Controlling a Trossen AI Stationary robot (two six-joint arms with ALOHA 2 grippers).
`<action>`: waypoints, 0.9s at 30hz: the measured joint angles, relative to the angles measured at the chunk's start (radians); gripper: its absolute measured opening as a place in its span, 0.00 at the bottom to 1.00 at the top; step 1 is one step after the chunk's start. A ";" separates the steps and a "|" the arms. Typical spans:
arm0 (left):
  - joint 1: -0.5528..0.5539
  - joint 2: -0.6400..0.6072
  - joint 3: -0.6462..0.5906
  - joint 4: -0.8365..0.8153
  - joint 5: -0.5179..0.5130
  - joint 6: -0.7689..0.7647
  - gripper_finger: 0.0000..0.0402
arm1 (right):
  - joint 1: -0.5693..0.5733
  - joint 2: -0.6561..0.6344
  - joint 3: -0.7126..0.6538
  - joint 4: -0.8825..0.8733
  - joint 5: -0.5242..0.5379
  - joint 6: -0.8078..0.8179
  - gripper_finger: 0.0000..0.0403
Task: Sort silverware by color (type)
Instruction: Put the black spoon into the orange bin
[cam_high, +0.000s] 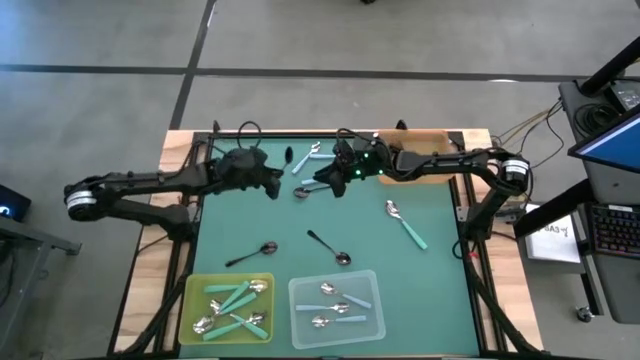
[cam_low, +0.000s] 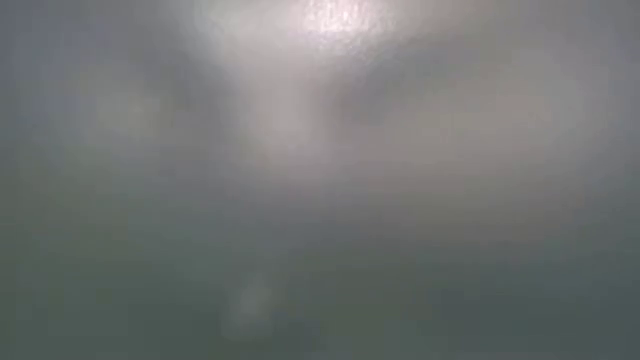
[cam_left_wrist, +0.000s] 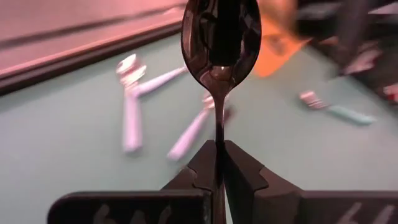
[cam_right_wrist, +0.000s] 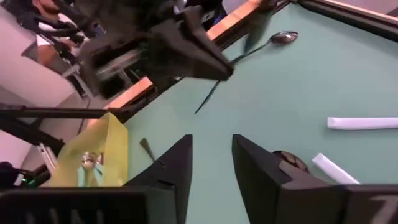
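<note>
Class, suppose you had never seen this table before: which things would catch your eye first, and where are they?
First, the left gripper at the table's far side, shut on a black-handled spoon whose shiny bowl fills the left wrist view. Next, the right gripper, open, close beside it over the light blue spoons. Then the two near trays: the yellow tray with teal spoons and the clear tray with light blue ones.
</note>
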 joint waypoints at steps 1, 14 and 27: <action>-0.016 0.003 0.001 0.037 0.000 0.000 0.00 | 0.001 0.000 0.002 0.000 -0.001 0.008 0.28; -0.089 0.167 0.003 0.325 0.017 -0.056 0.00 | 0.011 0.000 0.055 -0.002 0.110 0.115 0.45; -0.125 0.274 0.031 0.476 0.052 -0.063 0.00 | 0.010 0.000 0.060 -0.067 0.214 0.090 0.45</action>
